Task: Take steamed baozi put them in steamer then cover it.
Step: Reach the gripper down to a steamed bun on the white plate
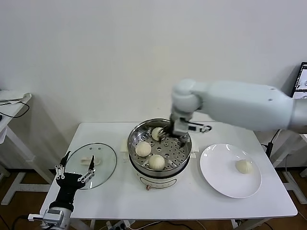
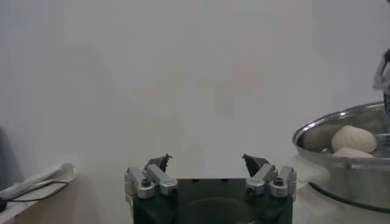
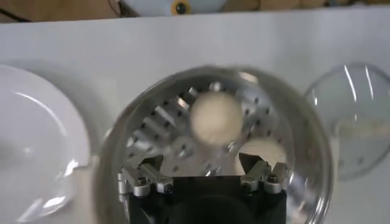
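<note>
Desk (image 1: 110, 196): white rectangular top against a pale wall, carrying every item below.

Steamer (image 1: 135, 133): large round shiny stainless-steel pot with a perforated tray, on a white base, at the middle of the desk.

Steamed baozi, in the steamer: three small round cream-white dough buns on the perforated tray. One lies at the left of the tray (image 1: 143, 149), one at the near side (image 1: 156, 162), one at the far side (image 1: 157, 132), just beside the right gripper.

Steamed baozi, outside the steamer: one bun (image 1: 243, 166) on the right part of a flat round white plate (image 1: 218, 175), which lies on the desk to the right of the steamer.

Cover (image 1: 103, 155): round transparent glass lid with a metal rim and a white handle, flat on the desk to the left of the steamer, off the pot.

Right gripper (image 1: 175, 135): inside the steamer rim, above the far part of the tray. Its fingers stand apart with nothing between them; the wrist view is blurred, but the near bun appears to lie free on the tray just ahead of the fingertips.

Left gripper (image 1: 75, 167): high above the near left corner of the desk, beside the cover, fingers spread apart and empty.
</note>
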Motion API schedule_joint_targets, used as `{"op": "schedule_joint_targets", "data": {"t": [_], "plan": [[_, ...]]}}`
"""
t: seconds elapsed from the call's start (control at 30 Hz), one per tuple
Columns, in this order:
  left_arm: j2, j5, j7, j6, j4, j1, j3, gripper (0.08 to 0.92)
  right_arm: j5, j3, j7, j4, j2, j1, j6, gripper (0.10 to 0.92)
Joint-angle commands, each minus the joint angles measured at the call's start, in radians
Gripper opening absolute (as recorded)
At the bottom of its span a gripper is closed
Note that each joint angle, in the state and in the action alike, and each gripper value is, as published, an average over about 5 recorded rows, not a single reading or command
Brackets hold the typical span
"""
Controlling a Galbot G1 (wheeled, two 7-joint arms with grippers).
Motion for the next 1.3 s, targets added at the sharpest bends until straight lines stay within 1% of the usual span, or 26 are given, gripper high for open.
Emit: {"op": "schedule_joint_targets", "data": {"t": [0.03,0.17,0.3,0.43,0.63,0.97,1.3], "plan": [[0.0,0.009,-0.002,0.001,-0.012,0.006,0.011,0.823,0.113,0.035,-0.092,-0.042,-0.364,-0.039,-0.267,0.823],[0.0,0.016,-0.003,0.0,-0.015,0.008,0.019,0.823,-0.002,0.121,-0.107,-0.084,-0.448,-0.178,-0.345,0.823],[-0.002,0.022,-0.004,-0.002,-0.013,0.009,0.027,0.823,-0.136,0.306,-0.129,-0.141,-0.483,-0.367,-0.391,0.823],[-0.002,0.026,-0.006,-0.002,-0.012,0.009,0.032,0.823,-0.232,0.459,-0.134,-0.223,-0.464,-0.519,-0.404,0.823],[-0.006,0.028,-0.008,-0.001,-0.008,0.006,0.035,0.823,-0.339,0.586,-0.123,-0.31,-0.402,-0.654,-0.396,0.823],[-0.008,0.031,-0.01,0.0,0.0,0.001,0.038,0.823,-0.448,0.726,-0.103,-0.38,-0.329,-0.787,-0.395,0.823],[-0.009,0.034,-0.011,0.001,0.003,-0.004,0.045,0.823,-0.491,0.787,-0.07,-0.433,-0.271,-0.834,-0.394,0.823]]}}
